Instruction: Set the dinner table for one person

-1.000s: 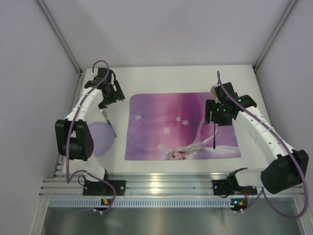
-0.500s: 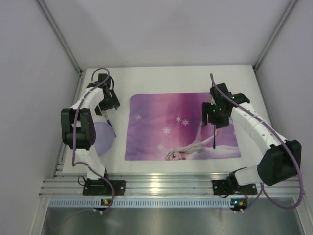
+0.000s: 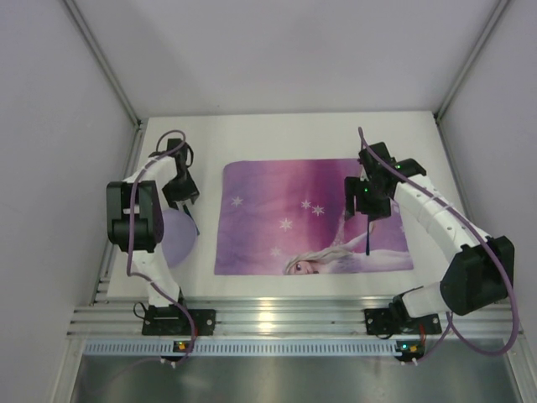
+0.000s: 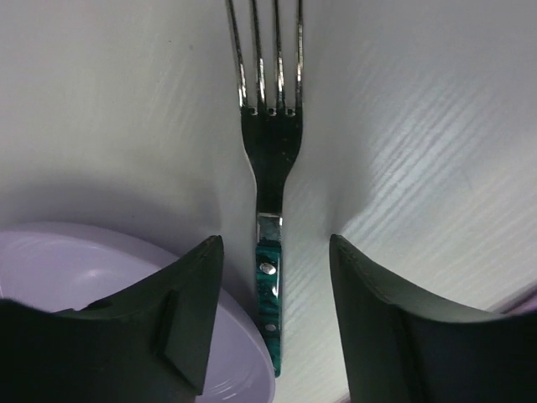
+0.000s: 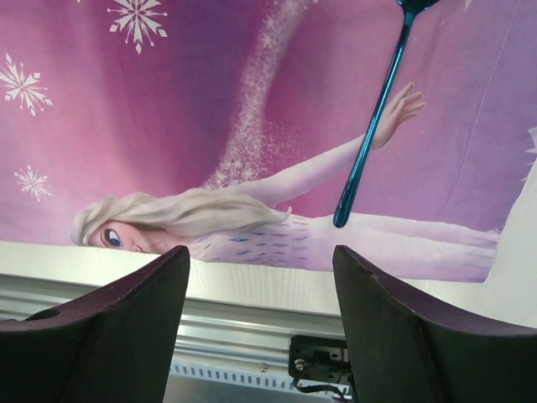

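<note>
Left of the placemat (image 3: pixel 285 193), the left gripper (image 4: pixel 274 252) is straddling the fork (image 4: pixel 270 143) handle, jaws part-open and gripping nothing. A skewed close risks shoving the fork against the lilac plate (image 4: pixel 75 269) (its rim is just beside). The right gripper (image 5: pixel 260 252) is hovering over the placemat, open and empty. The desk (image 3: pixel 294 134) is lying beneath the placemat.

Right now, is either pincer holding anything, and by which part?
Nothing is held. The left pincer straddles the green handle of the fork with gaps on both sides; the right pincer hangs open above the placemat, clear of the blue-handled utensil.
</note>
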Controlling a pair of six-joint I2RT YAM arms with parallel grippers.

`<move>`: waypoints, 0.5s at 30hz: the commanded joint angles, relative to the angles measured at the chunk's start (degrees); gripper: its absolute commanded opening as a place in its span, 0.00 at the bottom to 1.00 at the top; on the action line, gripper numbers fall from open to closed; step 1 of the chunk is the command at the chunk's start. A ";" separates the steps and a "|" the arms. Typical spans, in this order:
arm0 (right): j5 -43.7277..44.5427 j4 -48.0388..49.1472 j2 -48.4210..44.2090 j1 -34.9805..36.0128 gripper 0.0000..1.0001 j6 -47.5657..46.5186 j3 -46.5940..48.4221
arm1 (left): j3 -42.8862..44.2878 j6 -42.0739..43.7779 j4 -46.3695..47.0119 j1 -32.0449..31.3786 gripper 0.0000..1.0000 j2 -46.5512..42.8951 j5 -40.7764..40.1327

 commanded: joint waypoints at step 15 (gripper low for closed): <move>0.88 -0.60 0.59 0.51 0.70 0.51 3.29 | 2.69 1.45 3.92 1.33 0.00 5.52 3.74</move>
